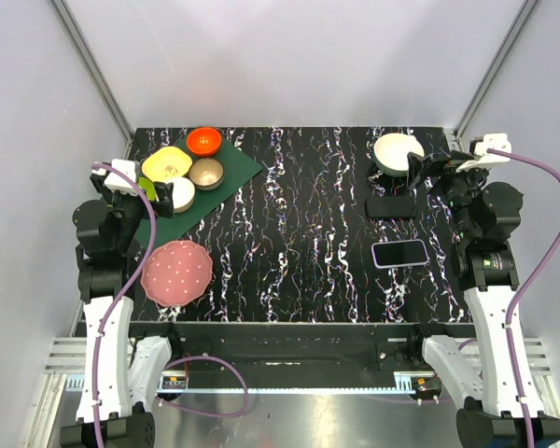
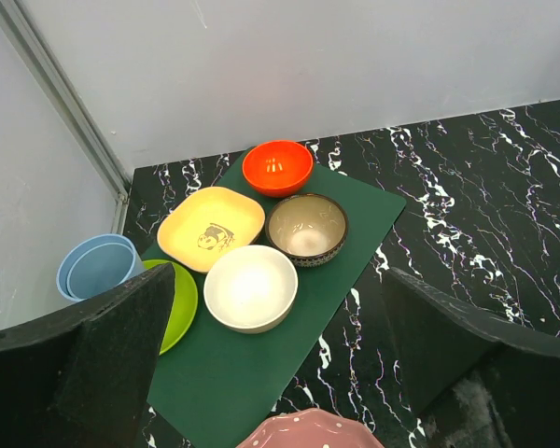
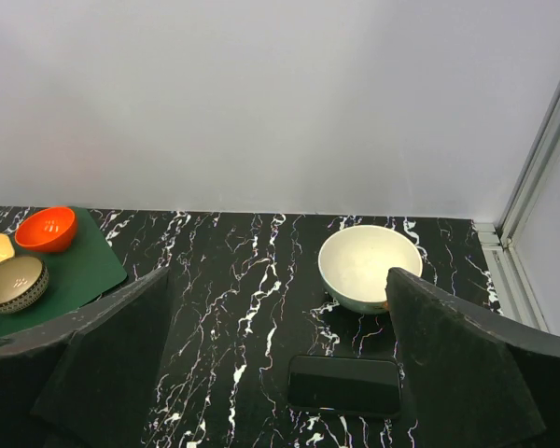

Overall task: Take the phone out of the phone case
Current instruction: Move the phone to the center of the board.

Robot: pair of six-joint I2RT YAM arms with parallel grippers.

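Note:
A phone case [image 1: 399,253] with a pale lilac rim lies flat on the right of the black marbled table [image 1: 299,233]; a dark phone face fills it. Just behind it lies a second, all-black phone-shaped slab [image 1: 391,206] [image 3: 344,385]; whether that one has a case I cannot tell. My right gripper [image 1: 422,173] [image 3: 280,355] hovers open above the table's far right, over the black slab and next to a white bowl [image 3: 369,266], holding nothing. My left gripper [image 1: 159,198] [image 2: 280,345] hangs open and empty over the green mat [image 2: 261,364] at the far left.
The mat holds an orange bowl [image 2: 277,166], a yellow dish [image 2: 210,227], a brown-rimmed bowl [image 2: 306,228], a white bowl [image 2: 250,287] and a lime plate [image 2: 180,303]. Blue cups [image 2: 98,266] stand by the left wall. A pink dotted plate [image 1: 176,272] lies at the near left.

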